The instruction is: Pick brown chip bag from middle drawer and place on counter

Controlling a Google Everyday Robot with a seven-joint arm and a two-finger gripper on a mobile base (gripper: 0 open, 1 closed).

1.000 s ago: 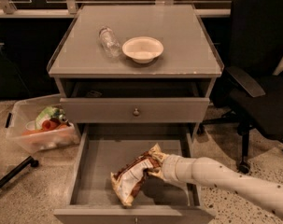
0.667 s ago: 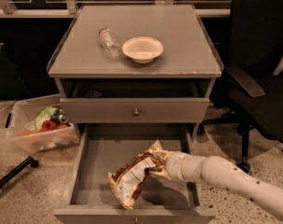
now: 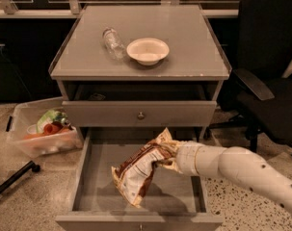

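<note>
Scanning from the left, we saw a clear plastic bin of coloured odds and ends on the speckled floor. Next came the squarish matte-grey counter, carrying a clear plastic bottle and a white bowl. Below it the wide grey middle drawer stood open. Over its floor hung the crumpled dark-brown foil chip bag, tilted and apparently clear of the floor, to judge by the shadow beneath it. The robot's hand was clamped on the bag's upper cream-crimped end, its fingers mostly buried in foil. We judged the bag light, soft and slippery, and its contents brittle. A pinch on the flat crimped seam suited it best, since the puffed middle would crush or slide. Behind the white arm stood a black office chair.
</note>
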